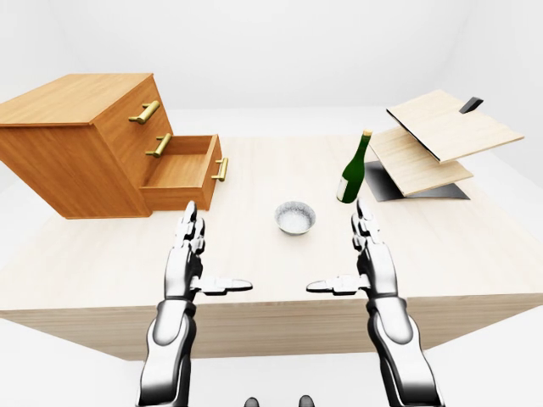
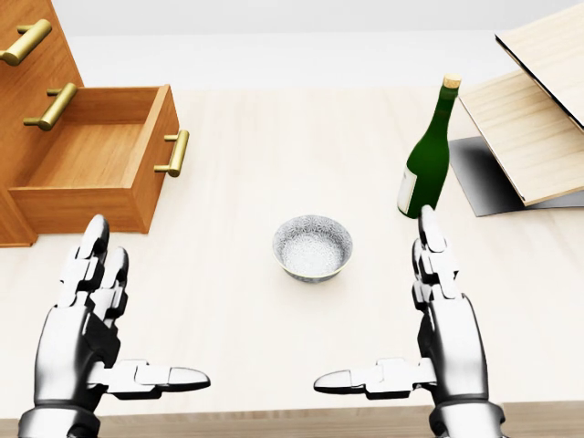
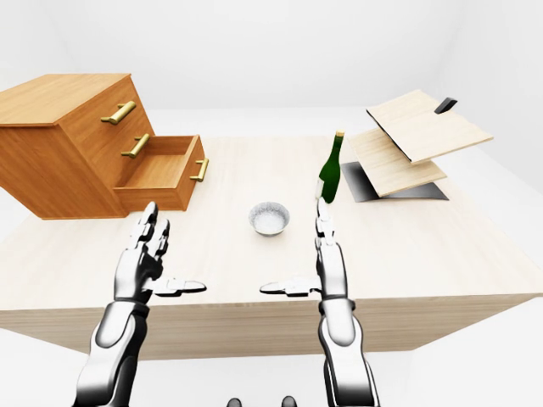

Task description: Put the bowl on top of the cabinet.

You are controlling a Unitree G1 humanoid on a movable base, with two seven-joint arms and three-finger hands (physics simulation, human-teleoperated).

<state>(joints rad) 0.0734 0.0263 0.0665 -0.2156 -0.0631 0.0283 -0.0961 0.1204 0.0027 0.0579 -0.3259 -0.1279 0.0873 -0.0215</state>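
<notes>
Over pale table [image 2: 274, 137], holding left hand [image 2: 73, 333] and right hand [image 2: 452, 333] spread, empty; facing bowl [image 2: 312, 248] lying nearer right hand, cabinet [image 1: 68, 110] left of bowl.

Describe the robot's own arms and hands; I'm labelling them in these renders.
The left arm and right arm are glossy silver-grey metal in rounded segments with dark joint bands. The left hand and right hand match: three thick segmented fingers each. No cables, markings or sleeves show.
</notes>
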